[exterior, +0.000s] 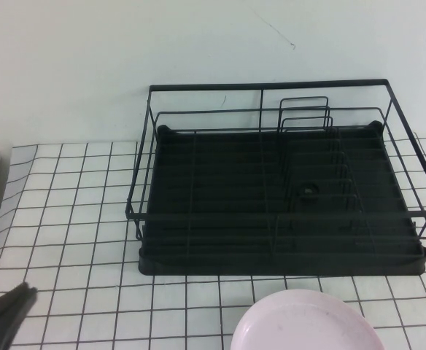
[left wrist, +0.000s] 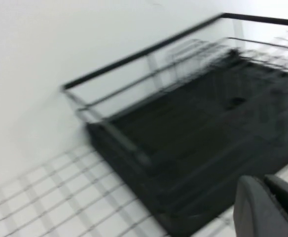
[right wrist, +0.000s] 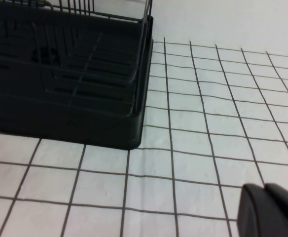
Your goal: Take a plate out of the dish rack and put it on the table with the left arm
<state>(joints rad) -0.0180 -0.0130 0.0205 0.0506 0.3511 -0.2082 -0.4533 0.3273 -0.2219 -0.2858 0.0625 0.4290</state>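
Pale pink plate (exterior: 306,323) lies flat on the worktop (exterior: 74,219), just before the black wire dish rack (exterior: 279,189)

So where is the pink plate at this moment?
In the high view the plate lies flat on the table, right of centre at the near edge, just in front of the dish rack and outside it, with neither hand on it.

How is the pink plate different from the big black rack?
The plate is round, solid and pale pink; the rack is boxy, black and made of thin wires. The plate lies flat and low; the rack stands taller, with nothing in it. Both rest on the table. The left claw sits near the front left corner; the right claw hovers over the tiles.
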